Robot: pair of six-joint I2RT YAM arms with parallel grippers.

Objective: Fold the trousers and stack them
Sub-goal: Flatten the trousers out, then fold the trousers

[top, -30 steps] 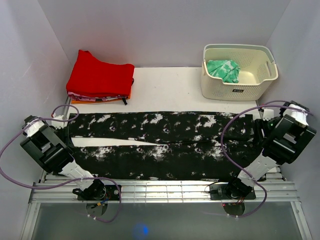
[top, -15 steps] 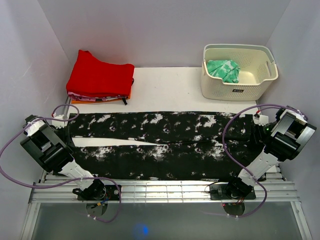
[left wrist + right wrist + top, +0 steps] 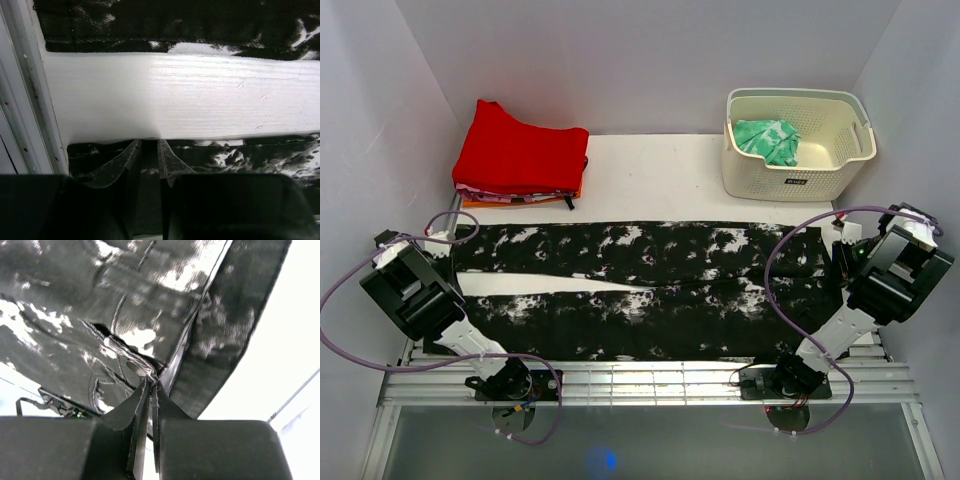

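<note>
**Left gripper** (image 3: 148, 146): your fingers (image 3: 172, 162) stand a narrow gap apart, astride the hem edge of the near leg (image 3: 250, 155) of the trousers (image 3: 640, 290). Dark cloth shows in that gap. Whether the pads actually clamp it cannot be told. Directly ahead of the tips lies a strip of bare white table (image 3: 175, 95). Beyond that strip the far leg (image 3: 200, 25) runs across.

**Right gripper** (image 3: 151, 384): your fingers are pressed together and pinch a fold of the trousers at the waist end. The bite sits beside a seam and a small opening in the fabric. The cloth gathers toward the tips and spreads out ahead of them and to their left. Bare table shows to their right.

**Position of the work:** the trousers lie stretched out between your two grippers. The two leg ends point toward the left gripper and the waist toward the right one. The legs lie side by side, split apart at the left gripper's end.

**Other items:**
- A folded red garment (image 3: 515, 155) tops a small stack well beyond the left gripper.
- A cream basket (image 3: 798, 180) holding a green cloth (image 3: 767, 140) stands beyond the right gripper.
- Neither item touches the trousers.
</note>
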